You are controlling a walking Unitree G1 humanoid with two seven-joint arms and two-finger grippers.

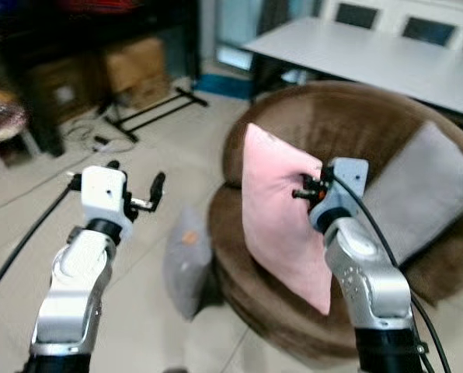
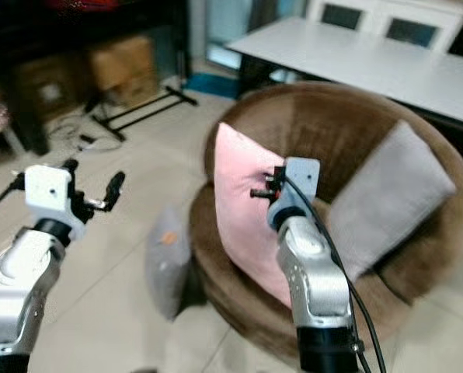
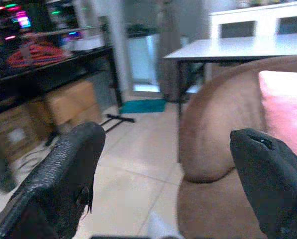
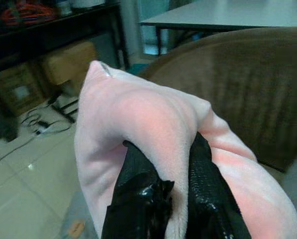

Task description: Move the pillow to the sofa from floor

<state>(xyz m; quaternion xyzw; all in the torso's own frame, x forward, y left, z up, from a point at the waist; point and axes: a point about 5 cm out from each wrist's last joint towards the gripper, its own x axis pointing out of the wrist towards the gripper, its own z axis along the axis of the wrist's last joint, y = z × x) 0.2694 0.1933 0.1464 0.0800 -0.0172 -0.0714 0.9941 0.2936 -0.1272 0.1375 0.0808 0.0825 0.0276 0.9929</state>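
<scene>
No readable text anywhere in the scene.
A pale label on a cardboard box (image 1: pixel 54 92) under the dark shelf is too blurred to read; the pillows, sofa, desk and robot arms carry no visible lettering.

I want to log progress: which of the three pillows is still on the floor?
The small grey pillow beside the sofa; the right gripper holds the pink one, the other grey one rests on it.
</scene>
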